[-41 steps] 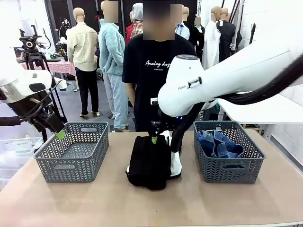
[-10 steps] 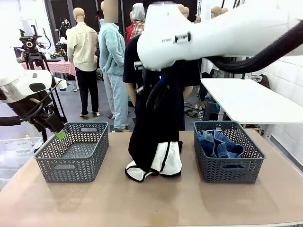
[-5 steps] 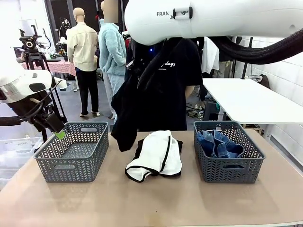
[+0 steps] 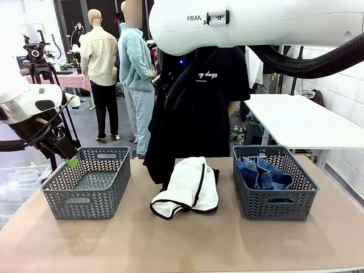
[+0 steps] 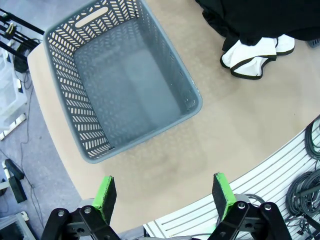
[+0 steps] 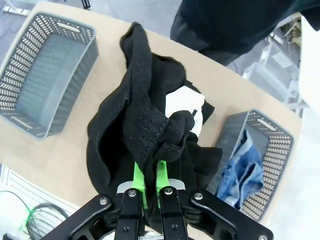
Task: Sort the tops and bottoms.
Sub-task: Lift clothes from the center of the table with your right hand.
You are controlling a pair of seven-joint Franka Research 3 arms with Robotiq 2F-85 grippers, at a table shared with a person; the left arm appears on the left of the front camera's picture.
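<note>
Step in hand: carry stage of one sort. A black garment (image 4: 164, 149) hangs in the air above the middle of the desk (image 4: 182, 245), not yet over either basket.

Right claw (image 6: 150, 181): green pads pressed nearly together, pinching a bunched fold of the black garment. The rest of the cloth drapes down from the pinch in a long loose hang.

Left claw (image 5: 164, 195): spread wide and holding nothing. It hovers above the near outer corner of the left basket (image 4: 85, 200), touching neither the basket nor any cloth.

Hanging hem: low, just beside the white piece (image 4: 187, 187). I cannot tell from the front view whether the two touch.

White piece: black-edged, lying crumpled on the desk between the two baskets.

Second black piece (image 4: 214, 173): probably the dark strip showing at the far edge of the white piece. It is hard to tell apart from the hanging cloth.

Denim piece (image 4: 263, 173): heaped inside the right basket (image 4: 273, 206).

Left basket: nothing in it.

Person (image 4: 211, 108): stands at the far side of the desk, behind the hanging cloth. No hand is on the work.

Progress, judged: one piece is sorted, one is in the air, and two are left on the desk.

Next move, judged: swing the black garment fully over the chosen basket. The empty left one seems likely if this piece differs in kind from the denim. Keep it high enough that the hem clears the rim, then lower it and spread the claw.

Risk: the trailing hem may drag the white piece or snag on the basket wall.
</note>
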